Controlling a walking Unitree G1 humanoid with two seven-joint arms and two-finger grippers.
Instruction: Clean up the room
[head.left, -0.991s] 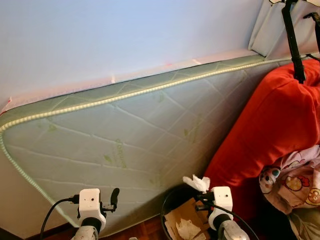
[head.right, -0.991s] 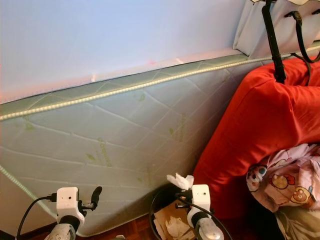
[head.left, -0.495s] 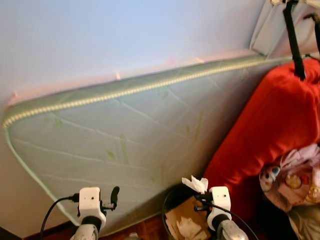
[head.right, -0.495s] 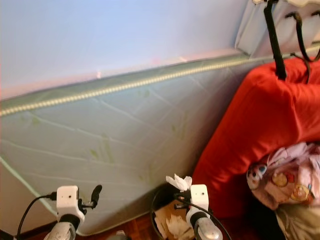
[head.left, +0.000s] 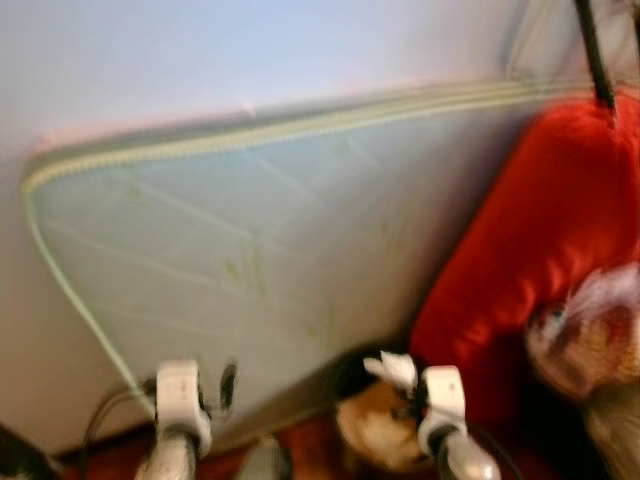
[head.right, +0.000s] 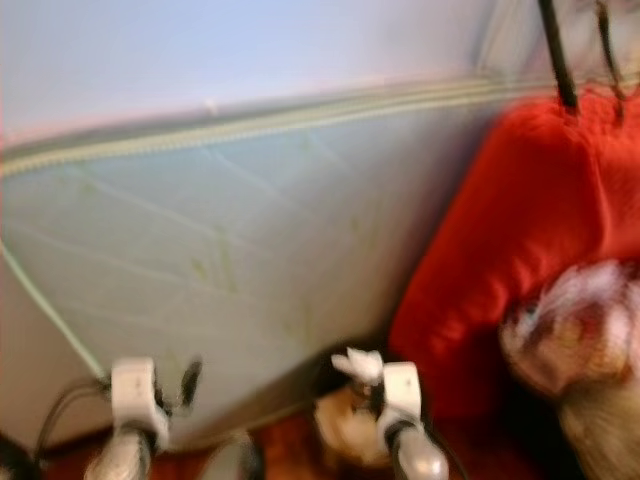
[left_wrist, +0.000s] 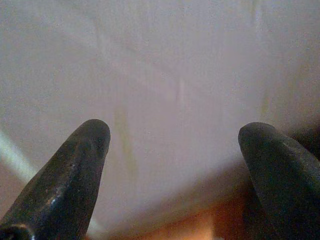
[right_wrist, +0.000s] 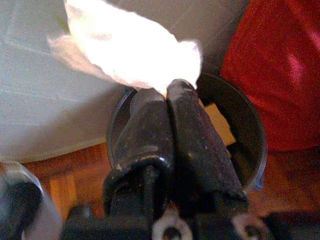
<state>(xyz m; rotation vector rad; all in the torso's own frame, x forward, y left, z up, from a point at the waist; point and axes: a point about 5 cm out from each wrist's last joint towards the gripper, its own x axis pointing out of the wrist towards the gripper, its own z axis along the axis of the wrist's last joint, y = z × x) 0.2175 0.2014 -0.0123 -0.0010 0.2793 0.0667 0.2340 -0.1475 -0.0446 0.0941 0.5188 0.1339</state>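
A crumpled white tissue (right_wrist: 125, 50) is pinched at the tips of the right tool (right_wrist: 170, 97), whose two black fingers are pressed together on it. Tool and tissue are held just above the round black waste bin (right_wrist: 247, 150), which holds brown cardboard scraps (right_wrist: 217, 122). The bin stands on reddish wood floor (right_wrist: 75, 170), against a pale green quilted mattress (head.left: 270, 230) and beside a large red cushion (head.left: 540, 240). The left tool (left_wrist: 175, 150) is spread wide, empty, facing the mattress.
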